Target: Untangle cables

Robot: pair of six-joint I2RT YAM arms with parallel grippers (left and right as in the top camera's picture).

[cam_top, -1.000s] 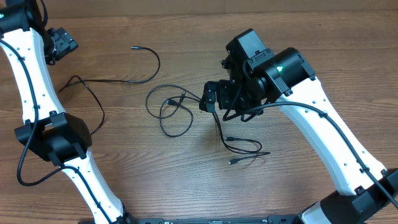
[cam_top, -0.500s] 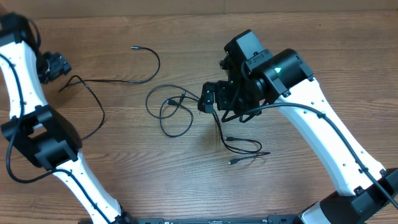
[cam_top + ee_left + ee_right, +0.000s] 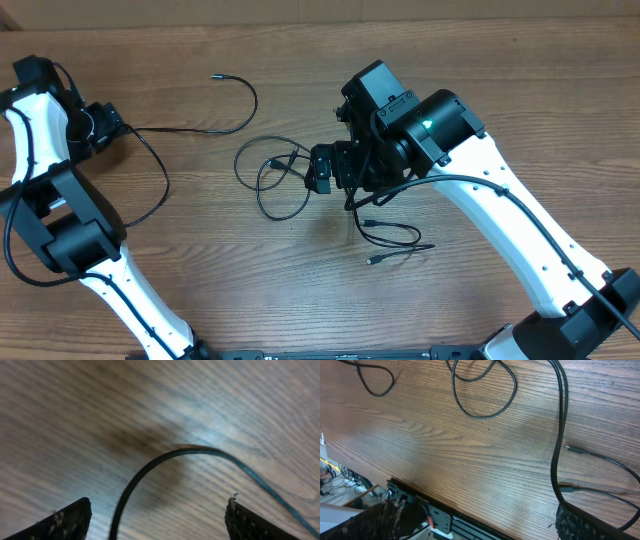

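Note:
Thin black cables lie on the wooden table. One cable [image 3: 200, 130] runs from a plug at the back over to the far left, where my left gripper [image 3: 106, 128] hangs over its bend. In the left wrist view that cable [image 3: 150, 462] arcs between the wide-apart fingers of my left gripper [image 3: 159, 521], which stands open. Tangled loops [image 3: 262, 180] lie in the middle, with my right gripper [image 3: 318, 172] just right of them. It [image 3: 480, 522] is open and holds nothing. A cable [image 3: 559, 435] runs down beside its right finger [image 3: 585, 520]. More cable [image 3: 400, 232] trails to the front right.
The left arm's white links and black joint [image 3: 70, 235] stand over the table's left side. The right arm [image 3: 500, 210] crosses the right side. The table's front edge with a metal rail [image 3: 445, 520] shows in the right wrist view.
My left gripper has swung from the back left corner down onto the left cable's bend, and its fingers have narrowed a little. My right gripper has shifted slightly left toward the loops.

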